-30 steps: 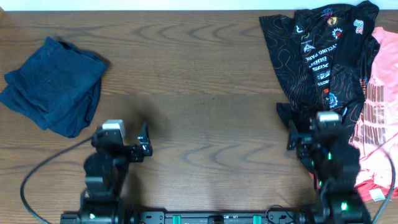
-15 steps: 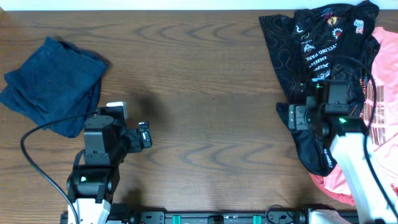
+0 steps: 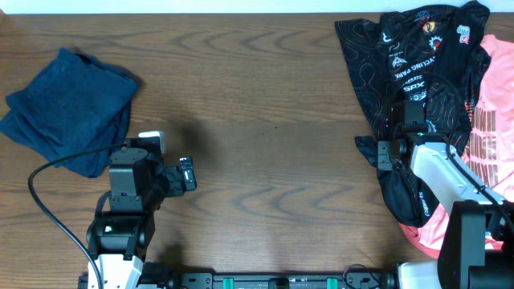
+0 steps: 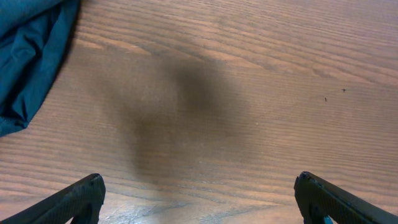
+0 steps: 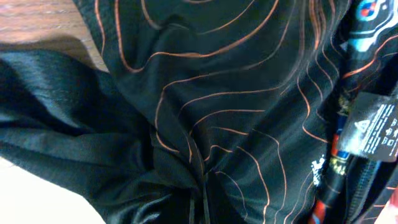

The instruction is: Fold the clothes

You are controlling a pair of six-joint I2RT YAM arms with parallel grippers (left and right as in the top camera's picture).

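Your left gripper (image 4: 199,198) hangs over the bare wooden table (image 3: 265,96), near left. Its fingers are wide apart and hold nothing. Your right gripper (image 3: 408,132) is down on the black jersey (image 3: 401,56), far right. Its fingers are shut on bunched fabric. The navy garment (image 3: 68,108) lies far left, and a coral T-shirt (image 3: 494,120) lies at the right edge.

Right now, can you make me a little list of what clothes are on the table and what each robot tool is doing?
table: brown wood
jersey: black with orange lines, rumpled, far right
pink shirt: right edge, partly under the jersey
navy cloth: bunched up, far left
left tool: open, over bare table, holding nothing
right tool: over the jersey; shut on its fabric
folded yet: nothing looks neatly folded
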